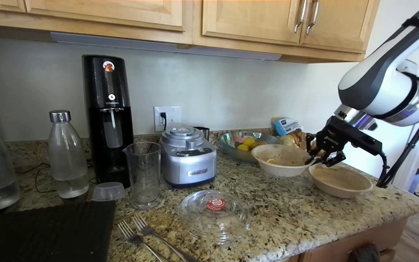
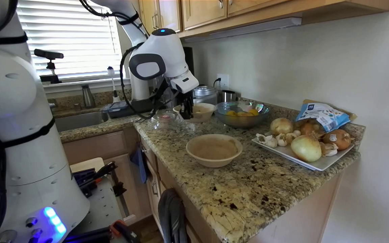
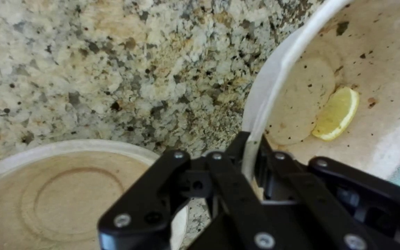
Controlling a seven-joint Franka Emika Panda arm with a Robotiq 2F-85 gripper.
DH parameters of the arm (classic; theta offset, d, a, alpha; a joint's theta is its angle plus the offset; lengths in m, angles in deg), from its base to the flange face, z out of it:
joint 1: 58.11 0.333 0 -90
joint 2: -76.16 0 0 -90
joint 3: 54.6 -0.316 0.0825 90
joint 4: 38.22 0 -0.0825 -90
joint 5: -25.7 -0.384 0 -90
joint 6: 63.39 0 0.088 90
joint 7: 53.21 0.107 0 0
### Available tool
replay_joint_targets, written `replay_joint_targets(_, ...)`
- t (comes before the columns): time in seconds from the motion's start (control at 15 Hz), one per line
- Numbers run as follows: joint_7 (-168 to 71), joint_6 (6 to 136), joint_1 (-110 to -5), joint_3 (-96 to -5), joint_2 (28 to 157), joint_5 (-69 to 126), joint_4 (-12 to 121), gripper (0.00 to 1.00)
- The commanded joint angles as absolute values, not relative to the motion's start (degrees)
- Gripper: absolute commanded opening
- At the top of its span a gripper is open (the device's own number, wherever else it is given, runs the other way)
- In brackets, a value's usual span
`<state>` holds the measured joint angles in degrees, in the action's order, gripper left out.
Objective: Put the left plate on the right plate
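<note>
Speckled beige round plate (image 3: 346, 74): wrist view's upper right
Black gripper (image 3: 251, 147): I'm pinching that plate's rim (image 3: 285, 62)
Smooth tan round plate (image 3: 71, 201): lower left
Stacking: grip done, I judge; placing remains

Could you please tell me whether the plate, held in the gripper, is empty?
It is not empty: in the wrist view, the held plate holds a lemon wedge and scattered dark specks.

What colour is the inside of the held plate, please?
Inside, the held plate is tan with dark specks, clearest in the wrist view.
</note>
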<state>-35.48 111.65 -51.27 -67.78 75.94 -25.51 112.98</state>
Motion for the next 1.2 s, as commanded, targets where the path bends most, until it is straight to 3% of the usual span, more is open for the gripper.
replay_joint_targets(0.0, -35.29, 111.66, -51.74, -67.34, 74.79, -24.95, 114.04, 0.03)
replay_joint_targets(1.13, -36.64, 112.54, -58.96, -58.95, 66.37, -26.28, 122.74, 0.03)
